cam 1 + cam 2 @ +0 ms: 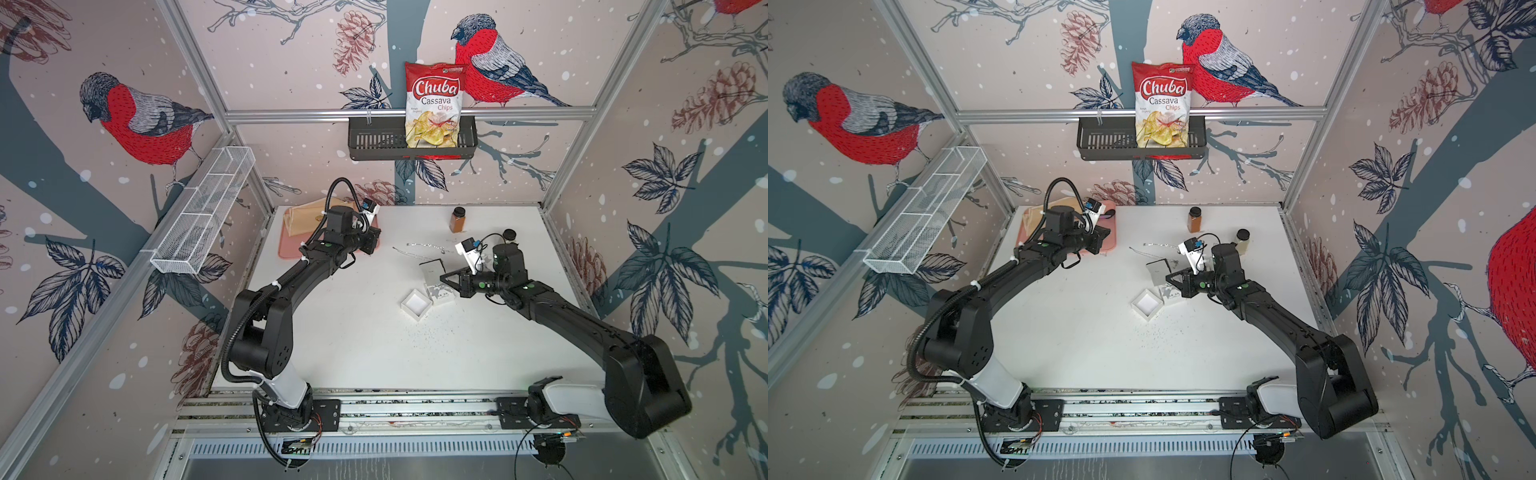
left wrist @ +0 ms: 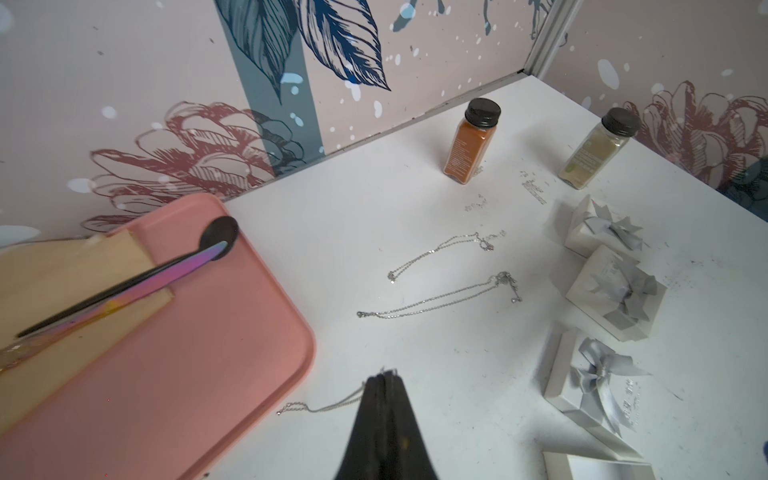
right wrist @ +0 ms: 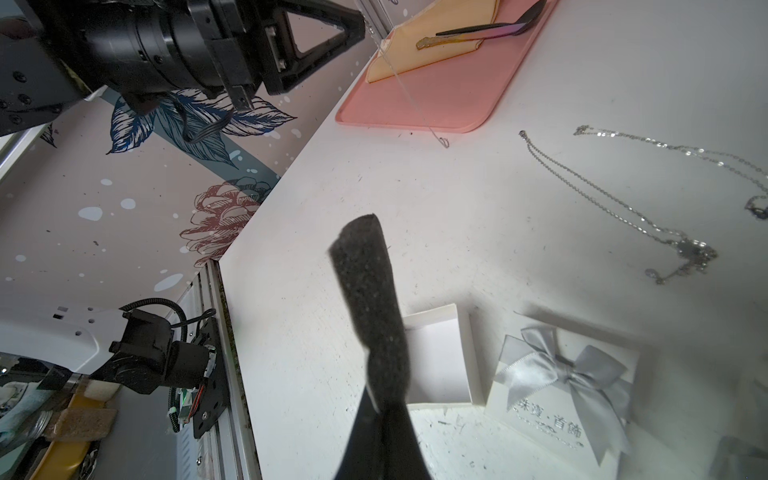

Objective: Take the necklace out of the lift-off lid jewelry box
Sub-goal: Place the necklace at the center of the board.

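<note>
**Entry: chain extraction; clock read in a top view, 12 at the back wall.**

- Necklace [image 2: 324, 408]: fine silver chain, out of its box; hangs at 10 o'clock on the table [image 1: 353, 340], by the edge of the pink tray [image 2: 187, 395]; whether its free end touches down cannot be told.
- Left gripper [image 2: 384, 379]: jaws pressed together, pinching the necklace near its top.
- Right gripper [image 3: 384, 409]: clamped on the dark foam insert [image 3: 365, 282], held above the box base [image 3: 436, 365].
- Box base: white, open, empty, near table centre; bowed lid [image 3: 561, 386] just beside it at 2 o'clock.
- Loose chains [image 2: 436, 299]: two, lying at 12 o'clock of the box base.

**Hazards, as judged:**

- The thin chain offers little to grip, so a quick swing could slip it free.
- A dragging end may snag on the tray lip.
- Setting it down towards 3 o'clock risks tangling with the loose chains.
- The soft, long insert may sag and knock the box base or lid if the right arm sweeps low.
</note>
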Motion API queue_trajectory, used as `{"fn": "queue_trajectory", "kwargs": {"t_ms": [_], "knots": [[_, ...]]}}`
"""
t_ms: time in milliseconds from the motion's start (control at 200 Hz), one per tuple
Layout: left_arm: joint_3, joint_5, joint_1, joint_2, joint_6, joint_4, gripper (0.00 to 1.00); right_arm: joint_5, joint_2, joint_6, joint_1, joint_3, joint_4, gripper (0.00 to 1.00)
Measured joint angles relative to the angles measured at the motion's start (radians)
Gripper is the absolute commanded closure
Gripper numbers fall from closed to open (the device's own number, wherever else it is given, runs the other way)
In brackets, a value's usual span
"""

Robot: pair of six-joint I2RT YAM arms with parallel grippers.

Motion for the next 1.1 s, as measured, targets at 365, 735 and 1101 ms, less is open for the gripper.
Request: {"fn": "queue_trajectory", "kwargs": {"t_ms": [365,735,1101], "knots": [[0.001,0.114,-0.049,0.146,-0.073,0.071,1.00,0.000,0.000,0.000,-0.009,0.000,0.000,0.99],[0.059,0.132,-0.151,0.296,-0.111,0.115,1.00,0.001,0.013,0.000,-0.021,0.000,0.002,0.99],[0.114,0.154,-0.191,0.394,-0.111,0.109,1.00,0.003,0.012,0.005,-0.040,-0.004,0.004,1.00]]}}
